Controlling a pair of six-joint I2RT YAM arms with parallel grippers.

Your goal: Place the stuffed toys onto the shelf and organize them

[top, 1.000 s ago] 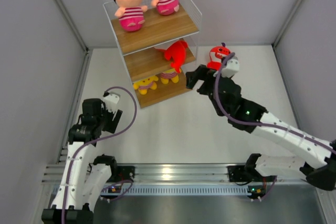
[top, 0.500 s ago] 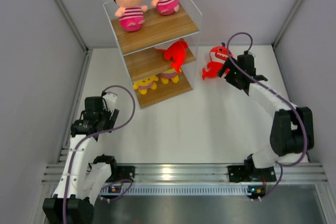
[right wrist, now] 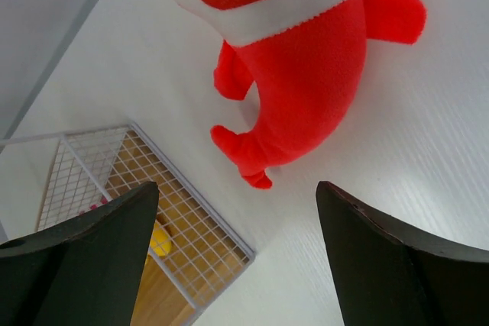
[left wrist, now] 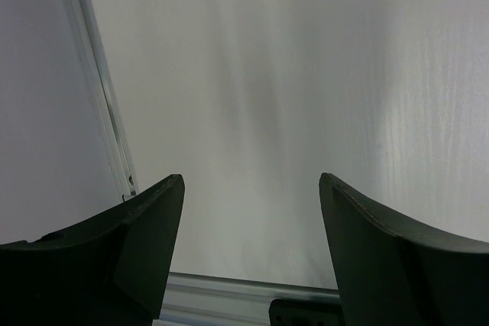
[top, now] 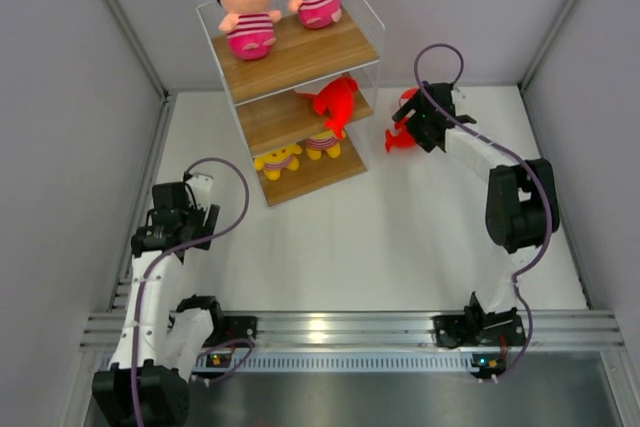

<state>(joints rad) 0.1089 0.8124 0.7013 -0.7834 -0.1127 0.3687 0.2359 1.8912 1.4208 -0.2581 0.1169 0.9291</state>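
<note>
The shelf [top: 300, 57] stands at the far centre. Two boy dolls [top: 245, 7] sit on its top board. One red shark [top: 335, 102] lies on the middle board. Two yellow dolls [top: 278, 159] sit on the bottom board. The second red shark [top: 400, 137] lies on the table right of the shelf. My right gripper [top: 410, 117] hovers over it, open and empty. In the right wrist view the shark [right wrist: 298, 59] lies just beyond my open right gripper [right wrist: 237, 187], with the shelf's wire side [right wrist: 145, 211] at the left. My left gripper [top: 172, 219] is open and empty at the near left.
Grey walls close in the table on three sides. An aluminium rail [top: 320, 327] runs along the near edge and shows in the left wrist view [left wrist: 229, 295]. My left gripper [left wrist: 250, 177] has only bare white table below it.
My right arm came down and now sits over the shark on the table. My left arm drew back a little to the left.
</note>
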